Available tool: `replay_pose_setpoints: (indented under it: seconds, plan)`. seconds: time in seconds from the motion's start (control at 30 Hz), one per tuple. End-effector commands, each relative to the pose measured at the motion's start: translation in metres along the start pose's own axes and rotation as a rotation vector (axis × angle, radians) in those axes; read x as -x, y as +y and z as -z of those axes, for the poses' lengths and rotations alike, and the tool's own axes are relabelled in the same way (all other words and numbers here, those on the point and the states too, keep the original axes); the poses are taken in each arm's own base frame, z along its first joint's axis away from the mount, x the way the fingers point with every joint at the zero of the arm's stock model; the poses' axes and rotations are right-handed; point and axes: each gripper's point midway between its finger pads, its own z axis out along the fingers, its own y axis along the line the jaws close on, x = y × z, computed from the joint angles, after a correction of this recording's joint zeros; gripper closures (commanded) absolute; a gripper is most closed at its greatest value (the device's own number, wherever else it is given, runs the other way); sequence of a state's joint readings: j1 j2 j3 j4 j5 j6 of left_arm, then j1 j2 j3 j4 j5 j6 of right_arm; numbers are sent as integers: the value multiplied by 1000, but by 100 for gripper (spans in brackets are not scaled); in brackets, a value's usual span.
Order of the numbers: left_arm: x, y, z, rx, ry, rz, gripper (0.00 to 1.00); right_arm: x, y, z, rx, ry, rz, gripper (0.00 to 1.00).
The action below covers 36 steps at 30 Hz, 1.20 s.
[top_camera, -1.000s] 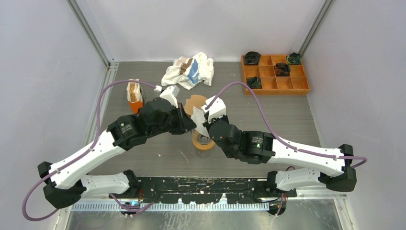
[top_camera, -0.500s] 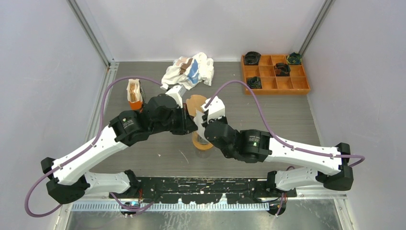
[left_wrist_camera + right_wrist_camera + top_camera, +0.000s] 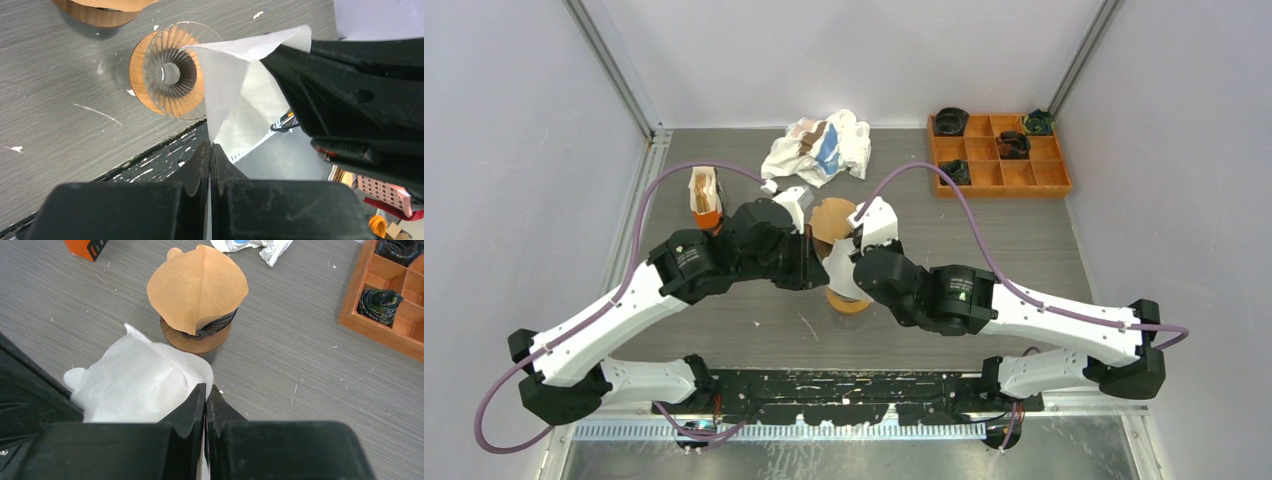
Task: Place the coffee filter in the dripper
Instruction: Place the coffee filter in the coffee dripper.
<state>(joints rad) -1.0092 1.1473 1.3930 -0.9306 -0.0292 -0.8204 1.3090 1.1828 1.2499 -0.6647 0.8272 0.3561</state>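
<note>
A white paper coffee filter [image 3: 841, 270] hangs in the air between both arms, just above the glass dripper [image 3: 851, 300] on its wooden ring. My left gripper [image 3: 210, 150] is shut on the filter's lower corner [image 3: 235, 85]; the dripper [image 3: 172, 75] lies beyond it on the table. My right gripper [image 3: 205, 390] is shut on the opposite edge of the filter [image 3: 135, 385], which bulges out to its left. In the top view the two grippers meet at the filter, the left gripper [image 3: 822, 264] on one side and the right gripper [image 3: 856, 262] on the other.
A second dripper with a brown filter [image 3: 831, 218] stands just behind, also in the right wrist view [image 3: 197, 290]. An orange box of filters [image 3: 705, 197] is at the left, a crumpled bag [image 3: 819, 145] at the back, and an orange compartment tray [image 3: 999, 175] at the back right.
Both arms have crept slightly toward me over the dripper. The white filter has shifted a little between the grippers and stays held on both sides.
</note>
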Motion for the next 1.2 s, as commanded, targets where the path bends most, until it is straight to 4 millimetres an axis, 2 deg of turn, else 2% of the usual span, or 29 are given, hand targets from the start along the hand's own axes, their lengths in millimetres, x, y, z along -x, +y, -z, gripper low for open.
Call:
replay_pose_setpoints:
  seconds: [0.0,0.2,0.6,0.73,0.97,1.17]
  plan:
    - [7,-9,16,-25,-9,-41,100,11,-2,4,18,8,-62,91]
    - [9,-5,21,-1,-14,-56,100,3,2,0,48,73,-48,93]
    - [5,-2,0,28,28,-67,100,-8,12,-3,78,140,-20,94]
    - [9,-2,-5,32,2,-47,90,-4,13,-3,87,127,-42,94]
    - [17,-15,-16,-52,-76,40,66,1,25,-7,93,139,-103,99]
    - [26,-17,-11,-86,-152,111,45,4,25,-9,57,138,-149,99]
